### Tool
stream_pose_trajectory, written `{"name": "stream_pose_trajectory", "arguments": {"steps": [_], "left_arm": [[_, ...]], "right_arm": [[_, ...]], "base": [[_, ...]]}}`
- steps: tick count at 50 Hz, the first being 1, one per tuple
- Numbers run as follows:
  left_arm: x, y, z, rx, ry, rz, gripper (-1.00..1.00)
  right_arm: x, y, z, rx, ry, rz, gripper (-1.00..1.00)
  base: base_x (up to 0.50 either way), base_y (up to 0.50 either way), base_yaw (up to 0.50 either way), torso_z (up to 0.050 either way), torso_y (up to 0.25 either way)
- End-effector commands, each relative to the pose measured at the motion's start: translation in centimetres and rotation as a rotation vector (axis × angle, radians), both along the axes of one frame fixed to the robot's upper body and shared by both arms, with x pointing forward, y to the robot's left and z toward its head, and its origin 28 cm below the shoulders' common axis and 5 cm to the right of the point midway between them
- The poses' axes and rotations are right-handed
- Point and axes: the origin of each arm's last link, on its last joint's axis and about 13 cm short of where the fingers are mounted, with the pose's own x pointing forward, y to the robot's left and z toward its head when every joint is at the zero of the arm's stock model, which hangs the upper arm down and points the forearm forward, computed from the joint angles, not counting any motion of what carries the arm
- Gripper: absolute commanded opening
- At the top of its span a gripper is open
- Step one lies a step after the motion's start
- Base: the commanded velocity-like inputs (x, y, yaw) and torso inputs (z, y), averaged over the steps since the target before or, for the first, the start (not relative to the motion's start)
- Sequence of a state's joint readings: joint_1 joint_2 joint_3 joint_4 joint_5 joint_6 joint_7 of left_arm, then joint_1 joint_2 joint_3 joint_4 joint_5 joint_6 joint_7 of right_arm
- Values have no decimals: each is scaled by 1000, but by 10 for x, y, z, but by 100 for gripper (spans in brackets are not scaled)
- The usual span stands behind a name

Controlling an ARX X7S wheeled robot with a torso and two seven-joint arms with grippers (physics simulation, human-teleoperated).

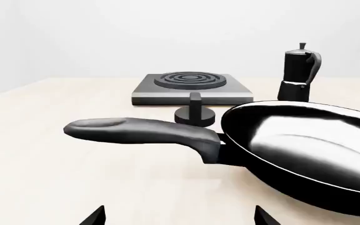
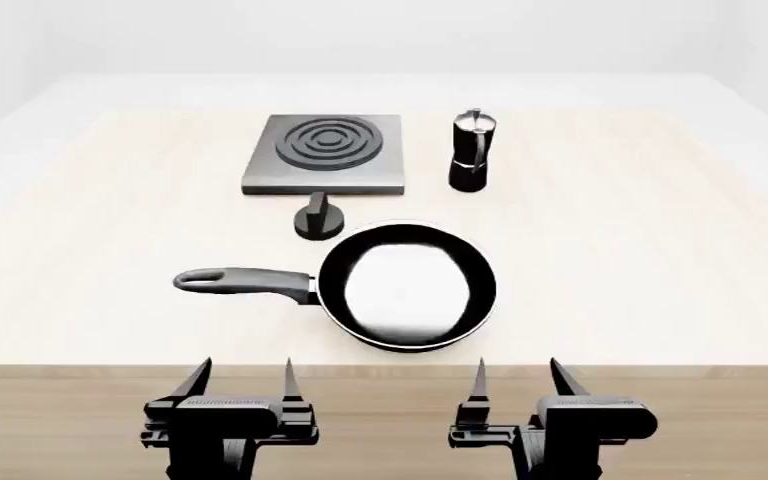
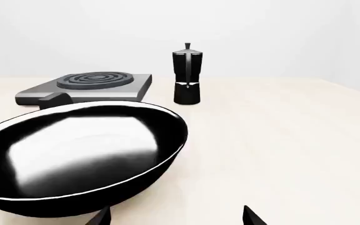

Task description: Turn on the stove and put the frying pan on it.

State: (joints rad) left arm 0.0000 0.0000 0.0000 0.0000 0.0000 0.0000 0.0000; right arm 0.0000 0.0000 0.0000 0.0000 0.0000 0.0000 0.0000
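Here both arms' jaws stand spread; frying pan [image 2: 408, 287] hides most of the knob [image 3: 52, 99] (right wrist).

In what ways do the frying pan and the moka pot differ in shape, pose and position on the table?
The frying pan is wide and shallow, with a pale glossy inside; the moka pot is tall, narrow and closed on top. The pan's long handle lies level, pointing toward the robot's left; the pot's short handle runs down its side. The pan sits near the table's front edge, the pot farther back beside the stove. Both are black and ungripped.
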Motion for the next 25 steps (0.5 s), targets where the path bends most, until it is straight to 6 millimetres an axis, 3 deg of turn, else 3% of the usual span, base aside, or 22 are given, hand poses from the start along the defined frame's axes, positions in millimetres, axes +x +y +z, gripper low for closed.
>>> {"name": "stream_pose_trajectory", "arguments": {"steps": [1, 11, 12, 13, 14, 15, 16, 17, 18, 19, 22, 25], "left_arm": [[1, 1, 0, -10, 3, 6, 100], [0, 0, -2, -12, 17, 15, 100], [6, -6, -13, 142, 130, 53, 100], [-3, -3, -2, 27, 3, -17, 100], [-1, -4, 15, -30, 18, -22, 100], [-2, -4, 16, -30, 18, -22, 100], [11, -5, 51, 29, -48, 9, 100], [14, -4, 83, 18, -97, 15, 100], [12, -4, 101, 37, -88, 14, 100], [17, -4, 130, 52, -132, -8, 100], [23, 0, 156, 78, -165, 15, 100], [28, 2, 152, 56, -165, 20, 100]], "right_arm": [[0, -2, 5, -11, 1, -17, 100], [-3, 0, 5, -22, 1, -25, 100], [-2, 1, 18, 16, 40, 10, 100], [-3, -1, 2, 15, 19, -2, 100], [1, -1, 19, -9, 5, -16, 100], [1, -1, 19, -9, 6, -16, 100], [13, -3, 55, 3, -60, -31, 100], [13, -4, 84, 59, -96, 1, 100], [11, -6, 101, 80, -78, 6, 100], [16, -9, 124, -6, -104, -54, 100], [18, -15, 149, -3, -165, -81, 100], [19, -19, 148, 10, -160, -89, 100]], "base": [[0, 0, 0, 0, 0], [0, 0, 0, 0, 0], [0, 0, 0, 0, 0], [0, 0, 0, 0, 0], [0, 0, 0, 0, 0], [0, 0, 0, 0, 0], [0, 0, 0, 0, 0], [0, 0, 0, 0, 0], [0, 0, 0, 0, 0], [0, 0, 0, 0, 0], [0, 0, 0, 0, 0], [0, 0, 0, 0, 0]]}}
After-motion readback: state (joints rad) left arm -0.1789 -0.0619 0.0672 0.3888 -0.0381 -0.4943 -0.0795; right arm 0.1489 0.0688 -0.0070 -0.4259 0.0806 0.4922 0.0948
